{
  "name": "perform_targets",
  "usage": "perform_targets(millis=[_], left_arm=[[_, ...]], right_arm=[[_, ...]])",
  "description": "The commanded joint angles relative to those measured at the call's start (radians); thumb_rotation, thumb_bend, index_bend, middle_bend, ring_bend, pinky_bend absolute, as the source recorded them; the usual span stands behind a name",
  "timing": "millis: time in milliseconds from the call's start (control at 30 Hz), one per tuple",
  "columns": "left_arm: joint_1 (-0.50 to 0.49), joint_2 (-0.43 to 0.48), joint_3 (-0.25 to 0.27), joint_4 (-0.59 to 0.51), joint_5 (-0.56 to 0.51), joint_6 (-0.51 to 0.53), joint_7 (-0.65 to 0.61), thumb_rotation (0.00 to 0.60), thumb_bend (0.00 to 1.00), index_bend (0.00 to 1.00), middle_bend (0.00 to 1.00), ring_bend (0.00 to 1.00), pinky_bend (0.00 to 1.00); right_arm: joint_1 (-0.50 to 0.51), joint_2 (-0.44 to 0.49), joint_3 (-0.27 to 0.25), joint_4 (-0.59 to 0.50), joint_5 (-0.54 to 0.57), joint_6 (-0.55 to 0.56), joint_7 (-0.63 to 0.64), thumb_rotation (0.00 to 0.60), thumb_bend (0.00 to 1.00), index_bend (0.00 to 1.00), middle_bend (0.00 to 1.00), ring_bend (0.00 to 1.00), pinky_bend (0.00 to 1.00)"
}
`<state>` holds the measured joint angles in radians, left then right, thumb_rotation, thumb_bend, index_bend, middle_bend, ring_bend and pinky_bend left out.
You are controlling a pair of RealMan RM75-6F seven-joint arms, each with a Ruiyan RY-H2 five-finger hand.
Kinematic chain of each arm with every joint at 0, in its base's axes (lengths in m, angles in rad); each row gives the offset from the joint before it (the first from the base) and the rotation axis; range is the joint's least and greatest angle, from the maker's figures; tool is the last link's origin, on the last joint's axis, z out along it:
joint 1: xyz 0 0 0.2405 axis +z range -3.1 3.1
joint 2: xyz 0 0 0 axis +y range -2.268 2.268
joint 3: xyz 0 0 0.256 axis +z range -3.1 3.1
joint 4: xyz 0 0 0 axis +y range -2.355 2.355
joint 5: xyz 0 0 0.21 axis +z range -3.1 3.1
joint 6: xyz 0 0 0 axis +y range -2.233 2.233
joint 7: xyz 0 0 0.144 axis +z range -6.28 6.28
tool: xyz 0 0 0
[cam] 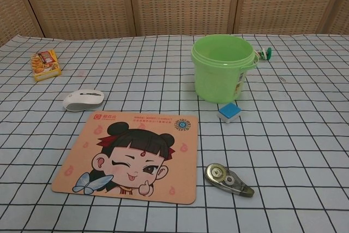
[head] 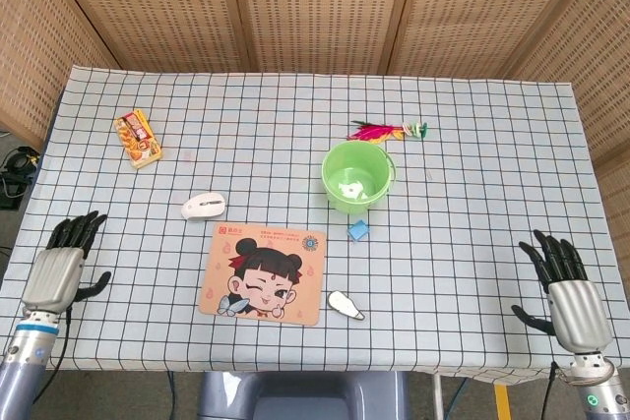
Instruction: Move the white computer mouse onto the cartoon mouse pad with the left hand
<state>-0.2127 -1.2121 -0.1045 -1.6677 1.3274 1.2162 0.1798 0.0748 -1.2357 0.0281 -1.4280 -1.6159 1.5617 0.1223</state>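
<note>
Your white computer mouse (head: 204, 206) sits on the checked tablecloth (head: 472, 174) just off the far left corner of the cartoon mouse pad (head: 264, 274), near its edge but not on it; the chest view shows a narrow strip of cloth between the two. Your left hand (head: 61, 268) is above the near left edge of the table, well apart from the mouse, fingers spread and holding nothing. Your right hand (head: 566, 285) hovers above the near right edge, likewise released and empty.

The risks from here are mostly of your own making. The mouse is low, smooth and rounded, so a grip set too high or too far to one side may well squirt it across the cloth, possibly towards the orange snack packet (head: 138, 138) behind it. Come in too low and the fingers could snag the cloth and drag it, shifting the pad along with it. The pad itself looks thin and light; a hand brushing its corner on the way in could push it askew or curl its edge. Set the mouse down too early and it may end up straddling the pad's border rather than on it. The green bucket (head: 358, 176), the blue cube (head: 358, 230) and the correction tape dispenser (head: 345, 305) lie to the right of your likely path, little threatened by it
</note>
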Motion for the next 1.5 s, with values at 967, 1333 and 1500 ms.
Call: perform_targets(millis=[967,1333,1500], left_arm=[[-0.561,-0.130,-0.063,0.220,-0.720,-0.529,0.233,0.600,0.76,0.07,0.00,0.00,0.06],[-0.634,-0.189,-0.005,0.240,-0.825,-0.498,0.282,0.600,0.77,0.10,0.02,0.00,0.12],[-0.641,-0.183,0.017,0.226,-0.842,-0.492,0.281,0.600,0.77,0.12,0.03,0.02,0.14]], right_arm=[[0.003,0.013,0.033,0.031,0.062,-0.021,0.076,0.600,0.08,0.16,0.00,0.00,0.00],[0.000,0.019,0.039,0.035,0.065,-0.013,0.094,0.600,0.08,0.16,0.00,0.00,0.00],[-0.001,0.021,0.039,0.033,0.063,-0.010,0.097,0.600,0.08,0.16,0.00,0.00,0.00]])
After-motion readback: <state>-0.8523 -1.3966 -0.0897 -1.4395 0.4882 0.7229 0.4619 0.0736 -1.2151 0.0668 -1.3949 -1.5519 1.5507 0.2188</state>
